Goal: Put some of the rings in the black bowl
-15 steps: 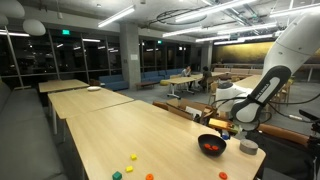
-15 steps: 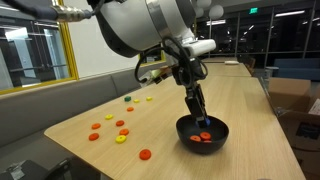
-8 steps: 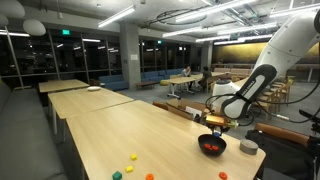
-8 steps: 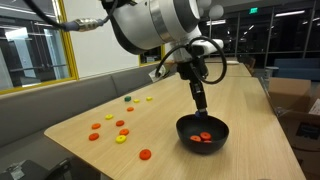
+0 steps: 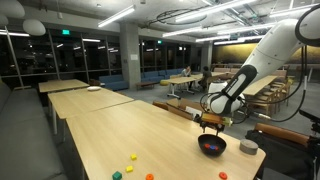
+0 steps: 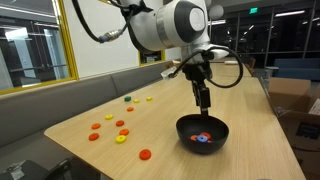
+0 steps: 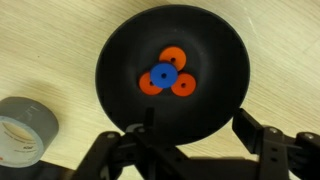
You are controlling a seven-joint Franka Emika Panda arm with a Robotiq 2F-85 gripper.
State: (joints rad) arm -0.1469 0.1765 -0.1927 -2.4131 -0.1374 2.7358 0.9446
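The black bowl (image 7: 120,50) fills the wrist view, directly below my gripper (image 7: 195,128). In it lie three orange-red rings (image 7: 174,58) with a blue ring (image 7: 163,75) on top of them. My gripper is open, with nothing between its dark fingers (image 7: 248,130). In both exterior views the gripper (image 6: 203,102) (image 5: 210,124) hangs a short way above the bowl (image 6: 183,127) (image 5: 212,146). Several loose rings (image 6: 120,130) in orange, red, yellow and green lie scattered on the wooden table, away from the bowl; some show in an exterior view (image 5: 131,157).
A pale grey roll-shaped object (image 7: 25,125) (image 5: 248,147) stands right beside the bowl. The bowl sits near the table's edge (image 5: 235,165). Other long tables (image 5: 80,95) and chairs stand behind.
The gripper has moved sideways and opened. A blue ring now lies in the bowl on the orange ones.
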